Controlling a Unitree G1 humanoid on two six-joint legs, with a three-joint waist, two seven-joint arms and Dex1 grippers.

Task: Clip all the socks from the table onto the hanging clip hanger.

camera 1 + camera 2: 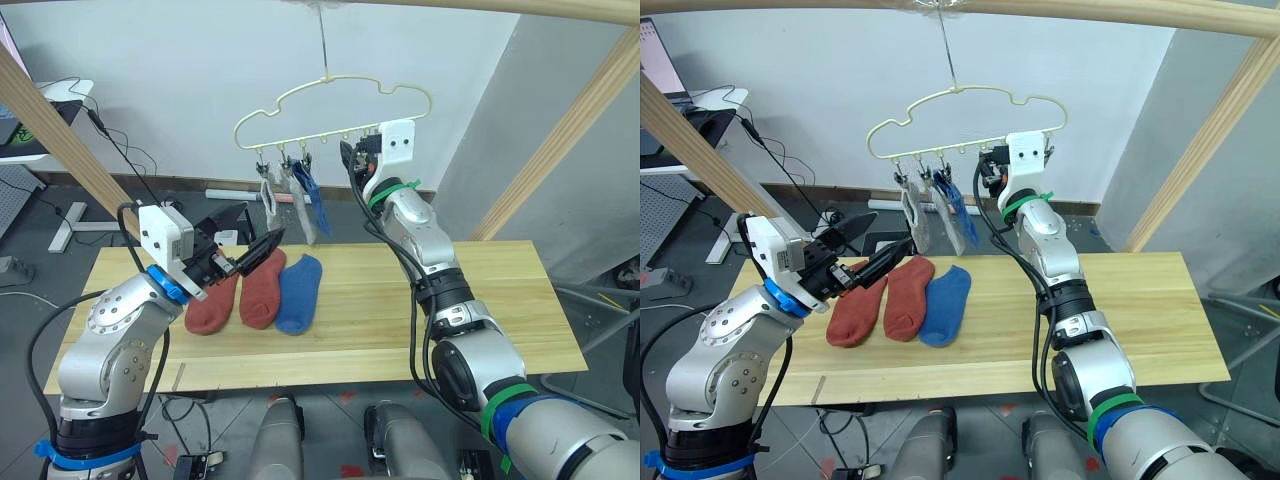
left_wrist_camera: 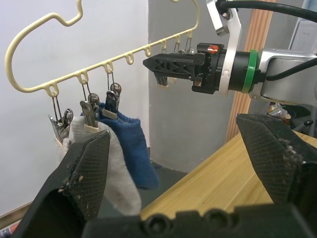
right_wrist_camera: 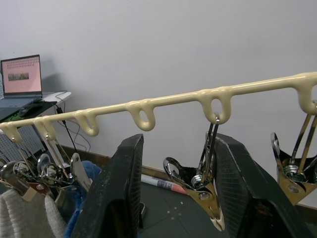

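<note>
The pale-yellow clip hanger (image 1: 330, 108) hangs from a wooden pole above the table (image 1: 480, 300). Two light grey socks (image 1: 270, 197) and a blue sock (image 1: 313, 195) hang from its left clips. Two rust-red socks (image 1: 212, 305) (image 1: 262, 290) and one blue sock (image 1: 298, 293) lie side by side on the table's left half. My left gripper (image 1: 892, 230) hovers open and empty well above the table. My right gripper (image 3: 178, 148) is raised to the hanger's right part, open, with a metal clip (image 3: 203, 183) hanging between its fingers.
Slanted wooden poles (image 1: 60, 135) (image 1: 560, 140) of the frame rise at both ends of the table. A desk with a laptop (image 3: 21, 77) stands at the back left, with cables on the floor. More empty clips (image 3: 294, 168) hang to the right.
</note>
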